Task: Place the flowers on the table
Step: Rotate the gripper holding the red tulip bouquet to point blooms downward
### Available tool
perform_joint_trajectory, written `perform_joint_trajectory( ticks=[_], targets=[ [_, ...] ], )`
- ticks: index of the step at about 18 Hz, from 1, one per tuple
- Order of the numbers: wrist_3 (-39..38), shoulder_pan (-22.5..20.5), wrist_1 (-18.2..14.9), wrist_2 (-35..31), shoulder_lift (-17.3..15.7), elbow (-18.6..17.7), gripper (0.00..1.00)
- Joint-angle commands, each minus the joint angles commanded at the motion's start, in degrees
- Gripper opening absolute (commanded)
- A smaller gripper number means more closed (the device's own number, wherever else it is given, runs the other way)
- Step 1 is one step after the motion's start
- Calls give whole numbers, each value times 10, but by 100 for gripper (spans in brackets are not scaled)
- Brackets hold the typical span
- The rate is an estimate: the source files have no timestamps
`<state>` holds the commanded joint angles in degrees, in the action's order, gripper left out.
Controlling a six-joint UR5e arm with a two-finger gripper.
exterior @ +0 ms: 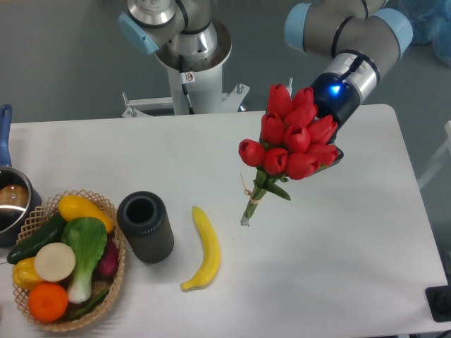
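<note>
The flowers (292, 137), a bunch of red tulip buds with green leaves and tied stems, hang tilted over the right middle of the white table (352, 246). The stem end (246, 217) points down and left; whether it touches the tabletop cannot be told. My gripper (332, 152) is right behind the buds on their right side and holds the bunch. Its fingers are mostly hidden by the blooms.
A yellow banana (203, 250) lies left of the stem end, and a dark cylindrical cup (145, 227) stands beside it. A wicker basket (106, 211) of vegetables and fruit sits at the front left, with a pot (10, 204) at the left edge.
</note>
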<state>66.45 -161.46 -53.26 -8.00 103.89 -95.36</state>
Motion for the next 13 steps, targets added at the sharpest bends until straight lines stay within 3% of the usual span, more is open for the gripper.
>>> perform_joint_trajectory(
  ticks=[11, 13],
  targets=[
    [-19, 0, 0, -11, -10, -4, 30],
    [-22, 0, 0, -38, -18, -7, 30]
  ],
)
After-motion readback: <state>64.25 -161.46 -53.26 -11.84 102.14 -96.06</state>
